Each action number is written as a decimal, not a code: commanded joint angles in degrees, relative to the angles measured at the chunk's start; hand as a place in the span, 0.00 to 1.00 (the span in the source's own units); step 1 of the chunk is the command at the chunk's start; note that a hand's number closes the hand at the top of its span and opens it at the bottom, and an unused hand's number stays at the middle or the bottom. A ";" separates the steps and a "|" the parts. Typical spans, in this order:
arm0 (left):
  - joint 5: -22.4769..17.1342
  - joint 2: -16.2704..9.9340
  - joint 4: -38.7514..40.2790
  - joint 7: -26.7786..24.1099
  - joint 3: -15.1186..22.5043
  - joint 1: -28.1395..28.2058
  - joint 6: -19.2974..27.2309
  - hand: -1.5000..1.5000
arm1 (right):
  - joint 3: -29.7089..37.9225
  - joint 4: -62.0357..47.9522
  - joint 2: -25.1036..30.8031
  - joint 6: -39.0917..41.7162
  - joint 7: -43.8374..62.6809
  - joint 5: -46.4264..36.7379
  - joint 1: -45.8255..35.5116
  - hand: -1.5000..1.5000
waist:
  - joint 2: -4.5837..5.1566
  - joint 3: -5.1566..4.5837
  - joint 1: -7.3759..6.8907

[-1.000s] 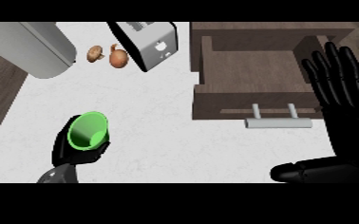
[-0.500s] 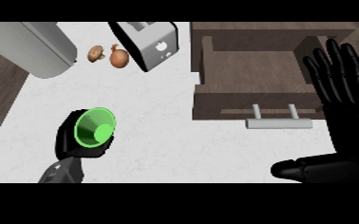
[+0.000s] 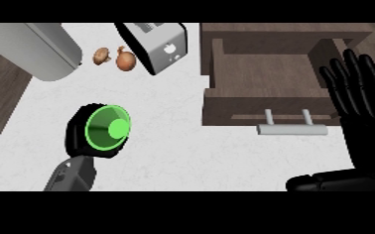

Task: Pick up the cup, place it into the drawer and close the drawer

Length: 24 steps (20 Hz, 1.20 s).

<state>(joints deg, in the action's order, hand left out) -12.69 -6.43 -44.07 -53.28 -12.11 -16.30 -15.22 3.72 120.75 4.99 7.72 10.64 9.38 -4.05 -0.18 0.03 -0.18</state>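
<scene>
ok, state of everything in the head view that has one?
Green cup: held in the left robot hand, mouth facing the camera.
Drawer: pulled open, nothing visible inside.
Right robot hand: open, fingers up, at the drawer's right edge.
Toaster: on the counter, tilted in view.

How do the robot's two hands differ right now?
The left hand is curled round the green cup, low at the view's left over the white counter. The right hand holds nothing; its fingers point straight up beside the open drawer at the view's right. Both hands are black.
</scene>
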 commanded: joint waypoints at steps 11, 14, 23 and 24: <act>-4.70 6.32 -35.02 30.86 10.07 -4.48 9.69 1.00 | 3.38 -0.28 2.65 1.93 2.19 4.00 -0.84 0.00 | 0.03 0.02 0.21; -3.51 6.08 -41.20 34.61 10.56 -2.98 11.39 1.00 | 1.77 1.20 0.93 1.84 0.03 2.31 2.02 0.00 | 0.08 0.00 0.21; -0.60 6.32 -36.85 43.69 11.95 -21.23 21.92 1.00 | 2.92 -1.71 1.33 1.25 -1.25 1.73 -1.05 0.00 | 0.17 -0.01 0.53; 0.23 6.36 -32.56 41.91 11.86 -23.47 21.35 1.00 | 0.68 -0.59 0.27 1.75 -2.39 0.06 1.87 0.00 | 0.21 -0.01 0.74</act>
<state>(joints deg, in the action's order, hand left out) -13.95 -0.22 -80.79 -13.21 0.25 -33.13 4.20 5.11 119.50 5.74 8.82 9.39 9.83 -4.16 -0.02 0.02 0.33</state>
